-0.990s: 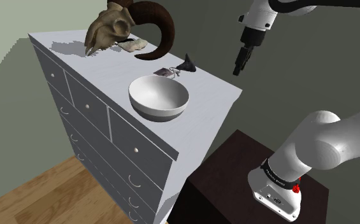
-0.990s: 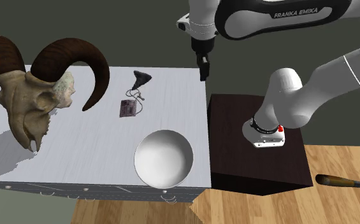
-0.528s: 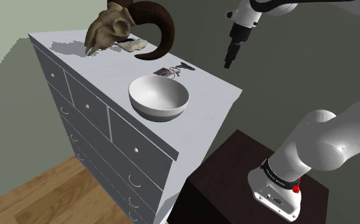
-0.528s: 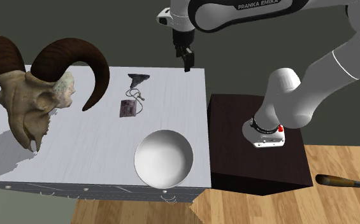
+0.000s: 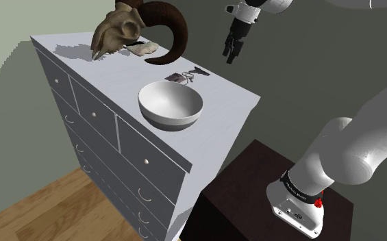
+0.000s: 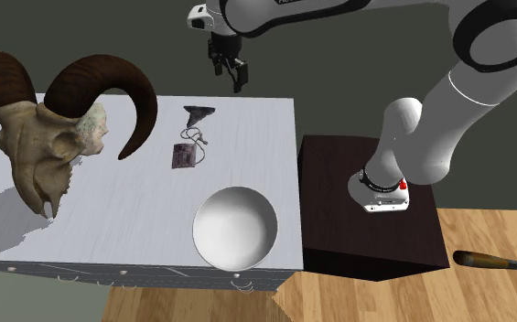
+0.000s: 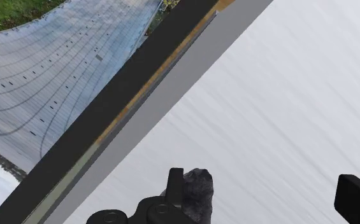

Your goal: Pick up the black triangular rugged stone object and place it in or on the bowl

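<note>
hand (image 6: pixel 231 75): open, empty, poised over the far edge of the surface (image 6: pixel 137 220) | dark stone (image 6: pixel 199 113): on the surface below the hand, near a small card (image 6: pixel 184 155), well apart from the white bowl (image 6: pixel 236 229)

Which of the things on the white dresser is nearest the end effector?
The small dark triangular stone; the tag beside it, bowl and horned skull lie farther from the end effector.

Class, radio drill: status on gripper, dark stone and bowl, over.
Gripper open, raised over dresser. Stone lying on dresser, unheld. Small tag beside it; bowl unblocked.
</note>
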Motion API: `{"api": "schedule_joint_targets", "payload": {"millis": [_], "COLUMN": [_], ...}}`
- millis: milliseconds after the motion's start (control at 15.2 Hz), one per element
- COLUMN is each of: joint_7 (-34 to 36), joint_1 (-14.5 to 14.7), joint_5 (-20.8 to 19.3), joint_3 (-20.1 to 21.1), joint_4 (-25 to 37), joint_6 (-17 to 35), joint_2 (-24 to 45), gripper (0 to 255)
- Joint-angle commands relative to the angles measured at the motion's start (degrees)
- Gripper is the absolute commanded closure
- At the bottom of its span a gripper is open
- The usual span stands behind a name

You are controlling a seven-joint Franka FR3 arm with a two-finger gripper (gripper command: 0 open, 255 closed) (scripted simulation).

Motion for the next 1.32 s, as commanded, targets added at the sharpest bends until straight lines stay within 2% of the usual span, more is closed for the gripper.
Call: {"api": "schedule_joint_targets", "payload": {"millis": [0, 462, 990, 1056, 1254], "joint_7": [-4.1, -4.5, -4.5, -4.5, -4.5], "joint_1": [0.3, 0.4, 0.4, 0.4, 0.4], "joint_5": [1.5, 2.2, 2.2, 2.2, 2.2], "joint_3": [-0.4, -0.3, -0.3, -0.3, -0.3], "joint_4": [2.5, -1.9, -1.9, -1.9, -1.9], "joint_6": [0.5, 6.1, 6.1, 6.1, 6.1], "joint_2": [2.6, 4.0, 4.0, 4.0, 4.0], "gripper": [0, 0, 0, 255, 255]}}
